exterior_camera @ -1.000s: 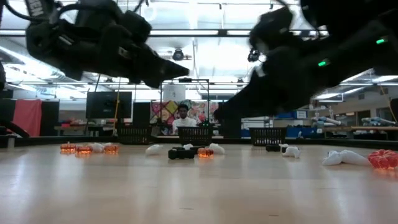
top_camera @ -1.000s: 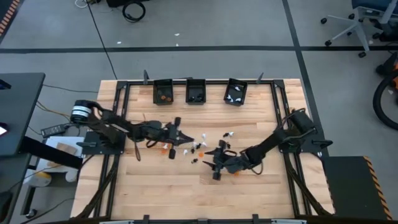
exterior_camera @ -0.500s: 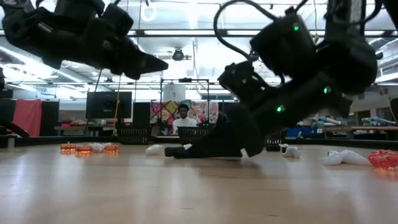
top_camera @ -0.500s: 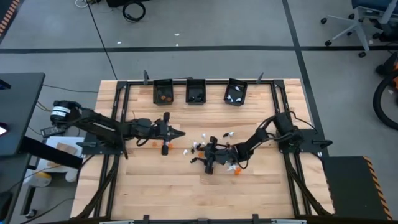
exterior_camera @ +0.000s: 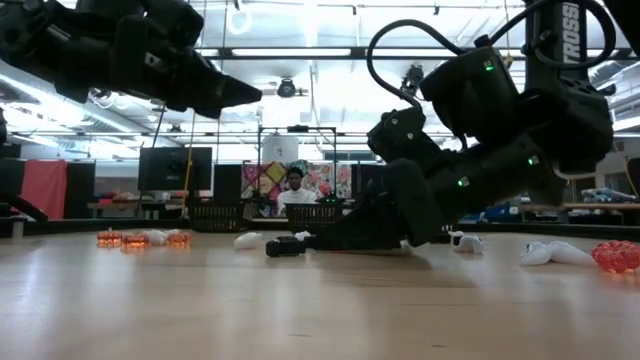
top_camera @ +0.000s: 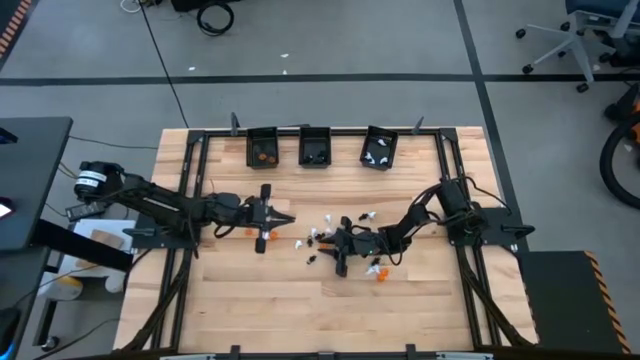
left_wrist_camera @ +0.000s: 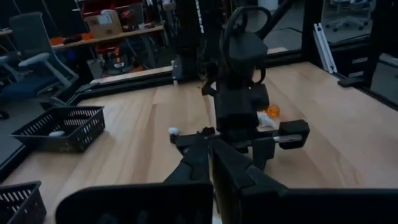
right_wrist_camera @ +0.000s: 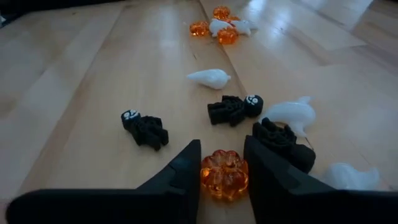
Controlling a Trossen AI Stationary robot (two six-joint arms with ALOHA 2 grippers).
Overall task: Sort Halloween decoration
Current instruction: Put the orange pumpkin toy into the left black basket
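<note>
On the wooden counter, an orange pumpkin trinket is clamped by the right claw among the scattered Halloween decoration at mid-counter; the left claw is held together above the counter.

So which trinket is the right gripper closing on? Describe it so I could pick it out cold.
Start at the wooden table and find the scatter of tiny trinkets near its middle, where the right gripper is down at the tabletop. Between its two dark fingers sits a translucent orange pumpkin. Its nearest neighbours are black skeleton figures and white ghosts.
</note>
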